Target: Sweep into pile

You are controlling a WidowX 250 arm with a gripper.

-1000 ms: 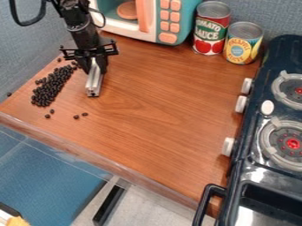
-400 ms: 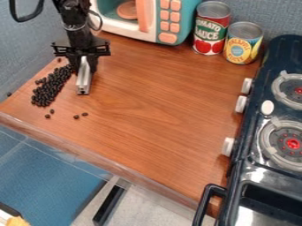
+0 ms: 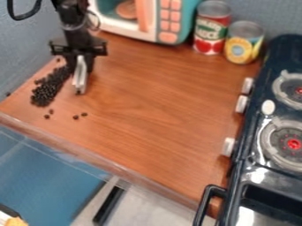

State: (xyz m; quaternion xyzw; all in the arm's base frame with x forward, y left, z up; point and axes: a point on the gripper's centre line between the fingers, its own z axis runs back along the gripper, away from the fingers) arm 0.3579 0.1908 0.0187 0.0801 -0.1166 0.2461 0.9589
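My gripper [image 3: 80, 66] hangs over the upper left of the wooden surface, shut on a light grey, bar-like sweeping tool [image 3: 80, 81] that points down toward the camera side. Just left of the tool lies a long pile of black beans [image 3: 48, 88], running from beside the gripper down toward the left edge. Several loose beans [image 3: 76, 117] are scattered below the pile. Another single bean [image 3: 58, 59] rests above it, near the wall. The gripper hides part of the surface at the pile's upper end.
A toy microwave [image 3: 147, 20] stands behind the gripper to the right. Two cans, a red one [image 3: 211, 28] and a yellow one [image 3: 243, 44], are at the back. The stove [image 3: 271, 132] borders the right side; the table's front edge [image 3: 106, 164] slants across below.
The gripper and its tool have moved left, closer to the bean pile, and the tool has turned slightly. The pile looks nearly unchanged.
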